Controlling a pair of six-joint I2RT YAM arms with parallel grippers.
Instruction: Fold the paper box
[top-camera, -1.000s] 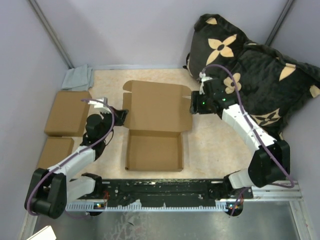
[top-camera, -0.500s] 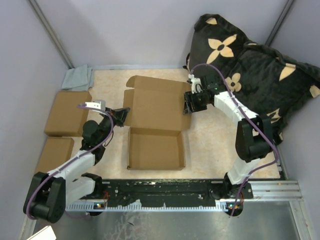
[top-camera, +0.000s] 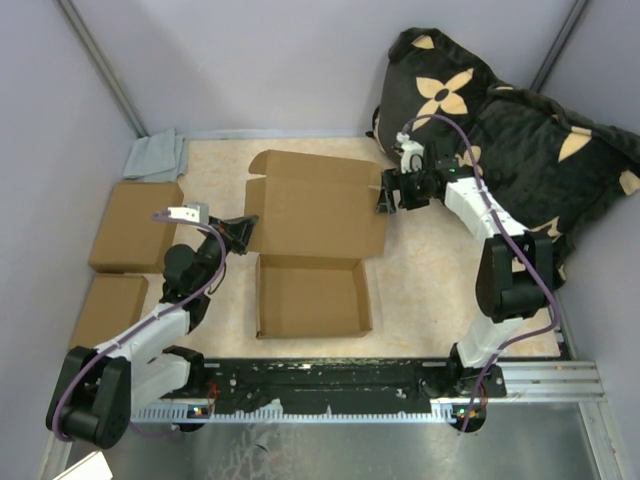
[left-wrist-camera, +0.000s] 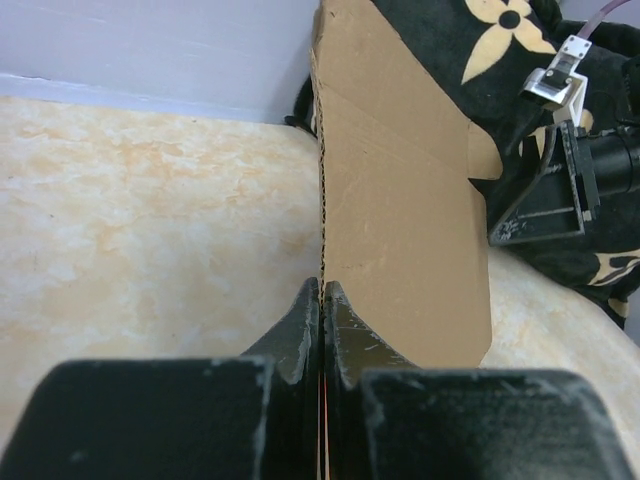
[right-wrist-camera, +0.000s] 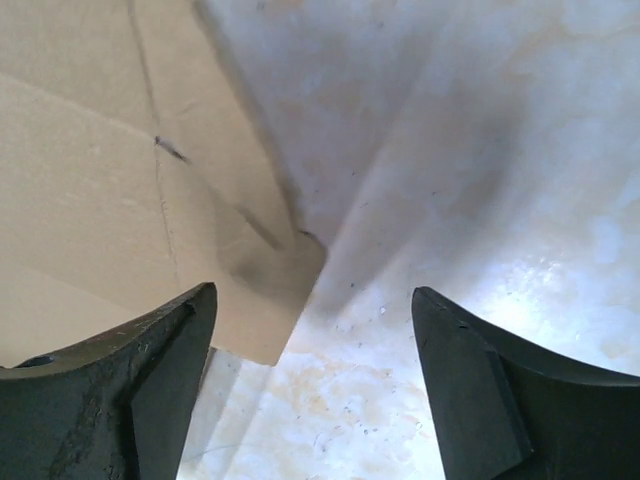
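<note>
The paper box (top-camera: 318, 208) lies open in the middle of the table, its tray part (top-camera: 310, 297) nearest the arms and its wide lid panel behind. My left gripper (top-camera: 245, 229) is shut on the lid's left edge. In the left wrist view the jaws (left-wrist-camera: 322, 292) pinch the thin cardboard edge, and the panel (left-wrist-camera: 400, 220) stands up on edge beyond them. My right gripper (top-camera: 389, 196) is open just off the lid's right edge. In the right wrist view (right-wrist-camera: 315, 305) a corner flap of the box (right-wrist-camera: 110, 180) lies by the left finger (right-wrist-camera: 140, 370), not held.
Two smaller brown cardboard blocks (top-camera: 134, 226) (top-camera: 110, 304) lie at the left, with a grey cloth (top-camera: 157, 156) behind them. A black pillow with tan flowers (top-camera: 500, 120) fills the back right. Grey walls close in the back and sides. The arms' base rail (top-camera: 330, 385) runs along the near edge.
The right gripper went in over the lid's right edge, then drew back to the right and farther away. The lid shifted slightly. The left gripper stayed shut on the left edge.
</note>
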